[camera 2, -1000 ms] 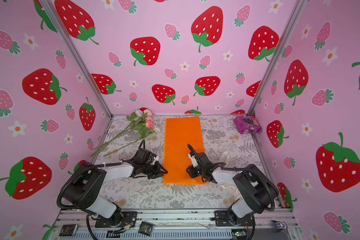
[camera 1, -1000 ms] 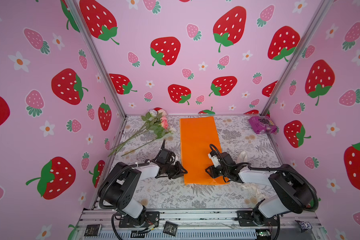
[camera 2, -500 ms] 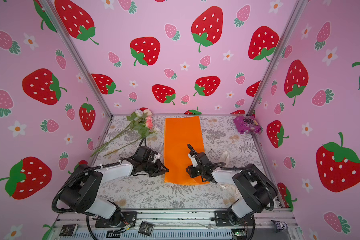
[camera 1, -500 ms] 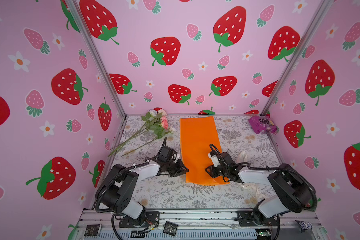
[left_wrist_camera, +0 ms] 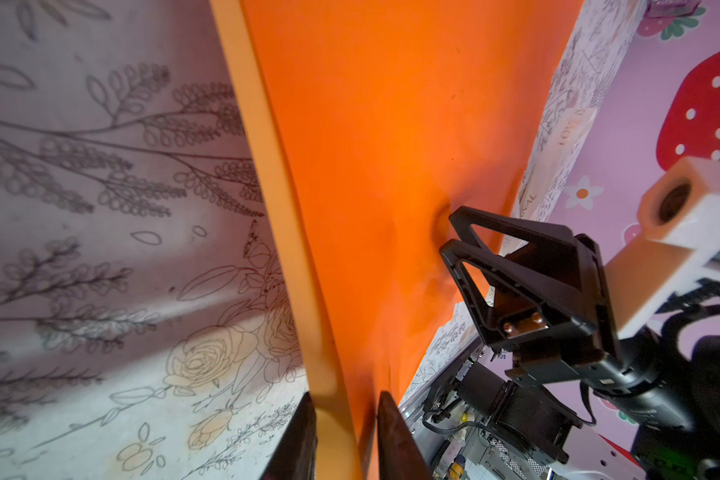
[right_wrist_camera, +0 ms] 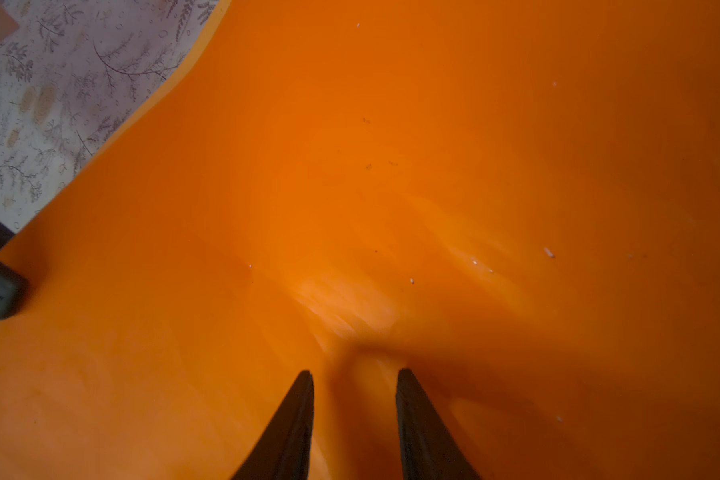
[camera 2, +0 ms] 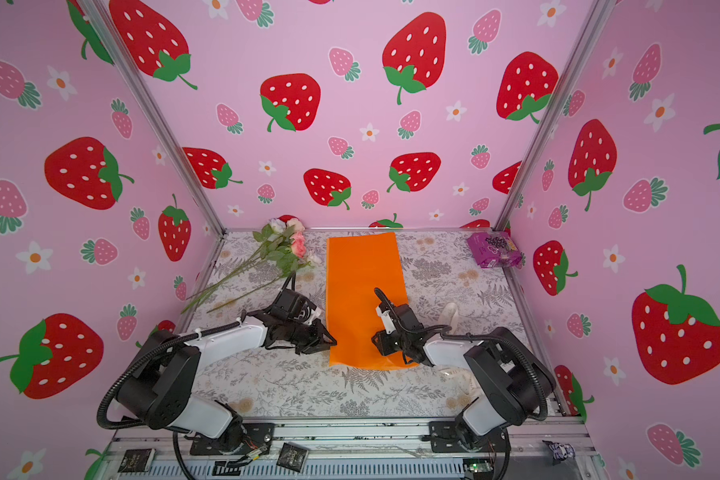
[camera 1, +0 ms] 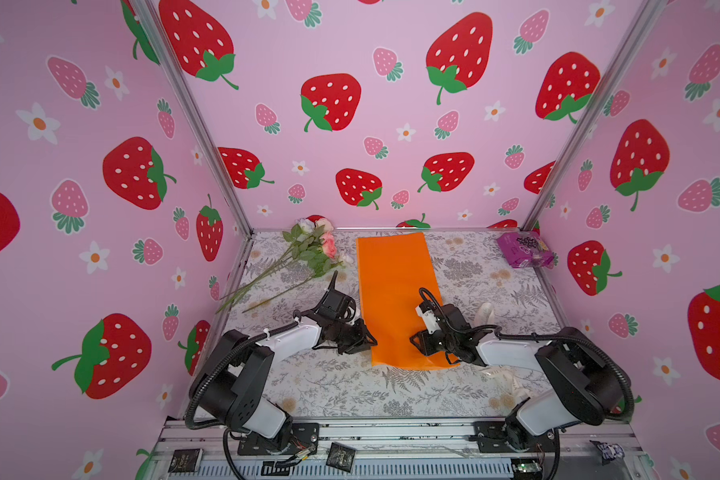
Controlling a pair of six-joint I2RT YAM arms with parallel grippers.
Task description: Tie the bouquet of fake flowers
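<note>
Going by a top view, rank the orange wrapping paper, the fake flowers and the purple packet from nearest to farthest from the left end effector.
1. orange wrapping paper: the left end effector sits at its near left edge.
2. fake flowers: back left, by the wall.
3. purple packet: back right corner.

Pink strawberry-and-daisy walls (camera 1: 350, 41) on three sides, silver corner posts (camera 1: 202, 137), grey floral-print counter (camera 1: 350, 386) at lower centre

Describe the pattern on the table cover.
The table cover shows grey ferns, sprigs and pale yellowish roses on white; clearest in the left wrist view.
</note>
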